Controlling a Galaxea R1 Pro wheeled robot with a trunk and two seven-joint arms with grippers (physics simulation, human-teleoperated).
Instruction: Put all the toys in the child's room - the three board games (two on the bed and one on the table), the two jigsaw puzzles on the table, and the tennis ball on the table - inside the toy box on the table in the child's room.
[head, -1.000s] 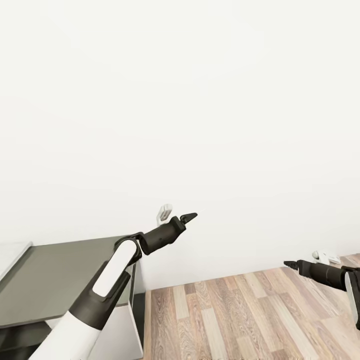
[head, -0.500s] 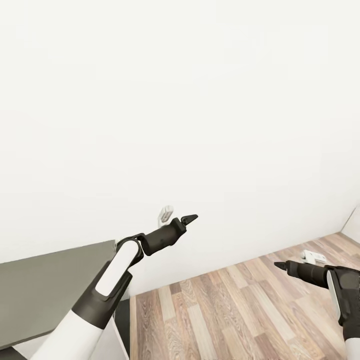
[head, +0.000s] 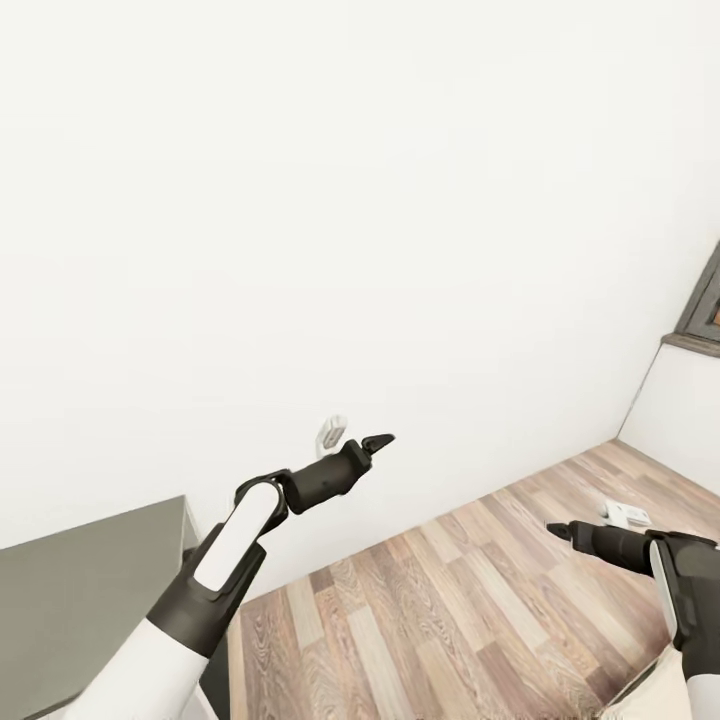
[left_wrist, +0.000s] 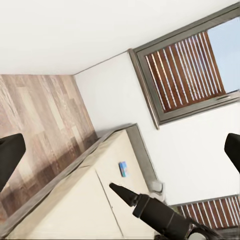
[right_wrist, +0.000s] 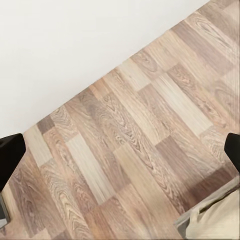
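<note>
Beyond the right gripper (left_wrist: 114, 186), one small blue board game (left_wrist: 123, 169).

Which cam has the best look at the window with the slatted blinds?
Left wrist view: the window shows nearly whole, dark frame and brown slats in the white wall. The head view catches just a sliver of its frame at the right edge. The right wrist view looks down at wood floor.

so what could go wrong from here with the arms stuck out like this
1. The left gripper looks close to the wall; a turn of the base could scrape it.
2. The left arm hangs over the dark-topped cabinet and might clip its edge if lowered.
</note>
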